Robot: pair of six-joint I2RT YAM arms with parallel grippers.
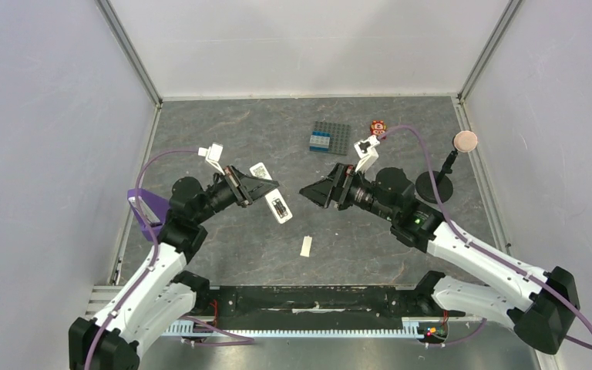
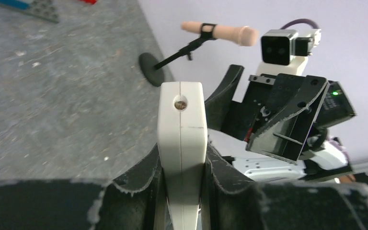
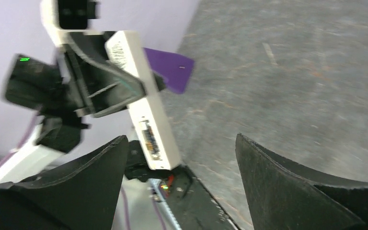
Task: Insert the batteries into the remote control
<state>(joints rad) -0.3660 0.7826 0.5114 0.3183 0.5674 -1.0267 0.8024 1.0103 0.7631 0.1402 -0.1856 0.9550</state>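
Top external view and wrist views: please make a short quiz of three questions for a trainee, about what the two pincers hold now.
1. True or false: the left pincer is shut on the remote control.
2. Fill the gap: the small white plate lies on the ____.
3. The right pincer is: A) open and empty; B) shut on the remote control; C) shut on the small white plate.
Key: 1 true; 2 table; 3 A.
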